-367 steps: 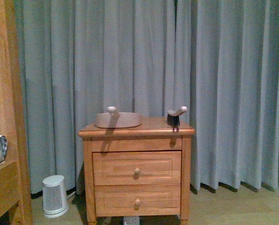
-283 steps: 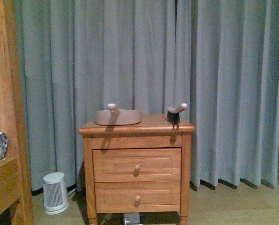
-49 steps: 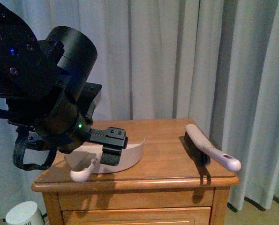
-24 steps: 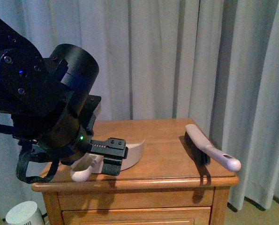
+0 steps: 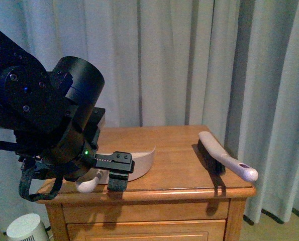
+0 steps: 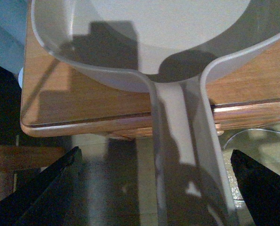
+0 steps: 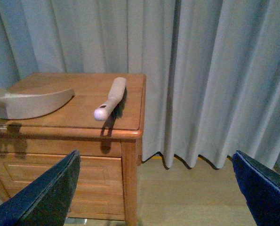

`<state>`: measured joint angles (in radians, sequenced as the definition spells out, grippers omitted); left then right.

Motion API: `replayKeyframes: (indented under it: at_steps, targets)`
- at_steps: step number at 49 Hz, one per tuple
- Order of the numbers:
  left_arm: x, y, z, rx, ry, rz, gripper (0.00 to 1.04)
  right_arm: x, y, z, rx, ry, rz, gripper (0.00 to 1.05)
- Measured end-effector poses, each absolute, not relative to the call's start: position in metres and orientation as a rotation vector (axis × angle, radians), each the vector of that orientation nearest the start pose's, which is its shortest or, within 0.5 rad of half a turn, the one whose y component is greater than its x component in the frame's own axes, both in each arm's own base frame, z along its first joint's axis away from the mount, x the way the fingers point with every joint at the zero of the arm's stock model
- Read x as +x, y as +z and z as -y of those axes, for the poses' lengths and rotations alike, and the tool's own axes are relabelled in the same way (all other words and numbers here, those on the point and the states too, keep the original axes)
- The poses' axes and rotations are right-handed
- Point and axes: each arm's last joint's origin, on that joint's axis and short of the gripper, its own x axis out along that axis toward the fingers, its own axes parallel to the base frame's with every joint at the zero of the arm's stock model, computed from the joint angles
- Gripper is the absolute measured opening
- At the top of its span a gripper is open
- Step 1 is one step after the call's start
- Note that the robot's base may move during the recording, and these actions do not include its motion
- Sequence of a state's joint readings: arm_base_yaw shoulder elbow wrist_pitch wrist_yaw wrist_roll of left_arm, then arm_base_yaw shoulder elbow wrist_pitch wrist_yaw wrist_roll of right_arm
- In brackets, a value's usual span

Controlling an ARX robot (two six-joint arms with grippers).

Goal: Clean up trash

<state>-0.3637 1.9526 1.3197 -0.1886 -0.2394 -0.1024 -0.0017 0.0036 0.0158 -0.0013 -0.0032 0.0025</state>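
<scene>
Grey-blue curtains [image 5: 189, 60] hang in folds behind a wooden nightstand [image 5: 174, 145], whose top carries 2 tools. The beige-pink dustpan [image 5: 139, 163] lies toward the left front corner. The brush [image 5: 222, 158] lies well apart from it on the right, its pale grip jutting past the front edge.

The left gripper [image 5: 118, 173] sits at the front edge, over the dustpan's handle [image 6: 187, 155], which overhangs the wood. In the left wrist view its 2 fingers are spread wide, one on each side of the handle, and neither touches it. The right gripper [image 7: 156, 193] is likewise spread and grasps nothing, well back from the nightstand.

The trash does not show in any view, so where the wad lies cannot be told.

The step in hand looks like taking up the dustpan. To do it well, the handle should be centred between the fingers, since it now sits nearer 1 of them. The jaws should close on the straight stretch beyond the table edge, not on the flared neck. A slow lift would then keep the pan level.
</scene>
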Motion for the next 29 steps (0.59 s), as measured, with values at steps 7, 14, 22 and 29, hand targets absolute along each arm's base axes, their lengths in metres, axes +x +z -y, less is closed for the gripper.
replayKeyframes:
  at_steps: [7,14,22,29]
  targets:
    - [0.3913,0.1809,0.1423,0.148,-0.079,-0.788,0.97,0.0969,0.1685,0.0001,0.002,0.002,0.011,0.97]
    - [0.3900,0.1779,0.1419,0.150,-0.081,-0.797,0.97,0.0969,0.1685,0.0001,0.002,0.002,0.011,0.97]
    - [0.3901,0.1773,0.1420,0.151,-0.080,-0.798,0.73,0.0969,0.1685,0.0001,0.002,0.002,0.011,0.97]
    - [0.3901,0.1767,0.1422,0.152,-0.078,-0.800,0.48,0.0969,0.1685,0.0001,0.002,0.002,0.011,0.97]
